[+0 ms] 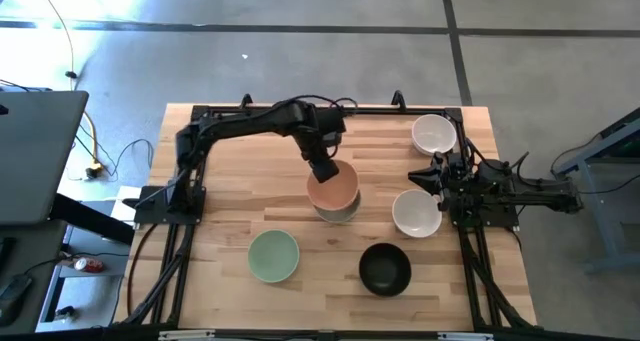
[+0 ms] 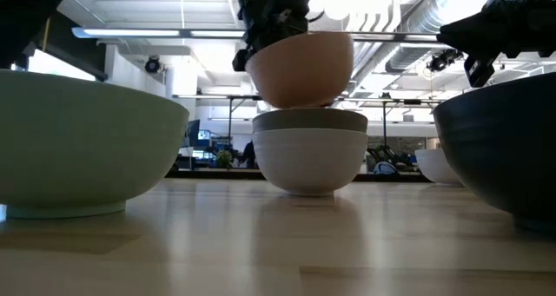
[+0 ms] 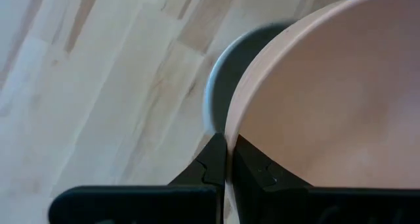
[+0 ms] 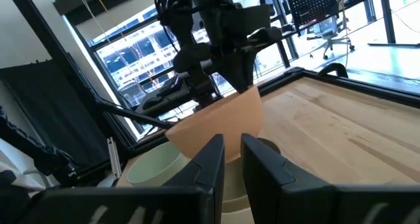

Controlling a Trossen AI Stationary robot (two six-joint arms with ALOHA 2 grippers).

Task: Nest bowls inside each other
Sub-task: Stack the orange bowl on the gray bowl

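Wooden desk (image 1: 230, 171), butcher-block planks, read from the high view with the near edge at 6 o'clock. Nearest sit the black bowl (image 1: 385, 268) at about 5 o'clock and the mint bowl (image 1: 273, 255) at about 7 — both single, both upright, waiting their turn.

At the centre stands the growing stack (image 2: 309, 157): a white bowl with a grey-green one seated in it, its rim just showing above the white wall in the low view. Directly above hangs the peach bowl (image 2: 301, 68), clear of the stack, tipped slightly. The left tool (image 3: 227, 163) is clamped on its rim — fingers pressed together with the thin wall between them, one inside and one outside. I judge that pinch suits a thin-walled bowl, since it leaves the underside free to drop into the one below. The bowl looks roughly centred over the stack, so lowering and releasing seems the next step.

Towards 3 o'clock a white bowl (image 1: 416, 212) rests on the desk just beside the right tool (image 1: 425, 179), which waits at the right edge pointing inward, its fingers slightly apart and holding nothing.

Farthest, at about 2 o'clock, another white bowl (image 1: 433, 134) sits alone near the far edge.
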